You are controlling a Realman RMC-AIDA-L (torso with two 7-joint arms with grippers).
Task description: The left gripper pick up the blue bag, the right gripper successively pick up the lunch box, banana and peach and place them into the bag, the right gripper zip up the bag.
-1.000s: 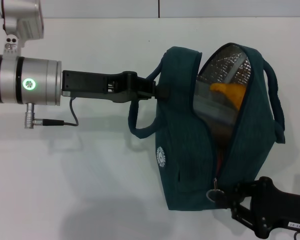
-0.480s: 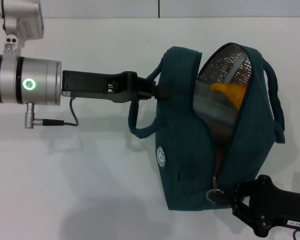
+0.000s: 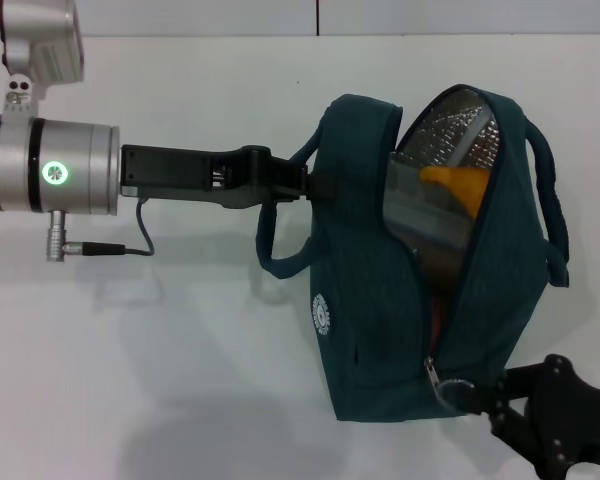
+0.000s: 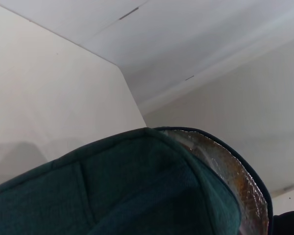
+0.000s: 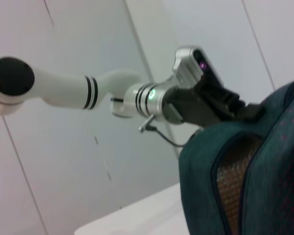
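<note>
Teal fabric is filling the middle of the scene: the blue bag (image 3: 380,300) is standing upright on the white bench (image 3: 160,380), its mouth gaping open toward one o'clock and showing silver foil lining. Inside the opening the banana (image 3: 458,185) is showing as a yellow-orange curve near the top, resting against the clear wall of the lunch box (image 3: 425,215), which is sitting tilted in the bag. I cannot see the peach from where I am standing.

Reaching in from nine o'clock, the left gripper (image 3: 318,185) is pinching the bag's upper edge, its fingers closed narrow on the fabric beside the near looped handle (image 3: 275,250), which is drooping below the arm. A green ring is glowing on the silver cylinder of that arm. In the left wrist view, only the bag's teal top (image 4: 137,191) and a strip of foil lining are showing, close up against the white surface.

Down at five o'clock, the right gripper (image 3: 492,400) is coming in low from the corner, its fingers pinched tight on the metal ring zip pull (image 3: 452,393) at the bottom end of the zip. The zip is standing open along nearly the whole length of the bag. In the right wrist view, the bag's open zip edge (image 5: 220,171) is in the foreground, with the left arm farther off.
</note>
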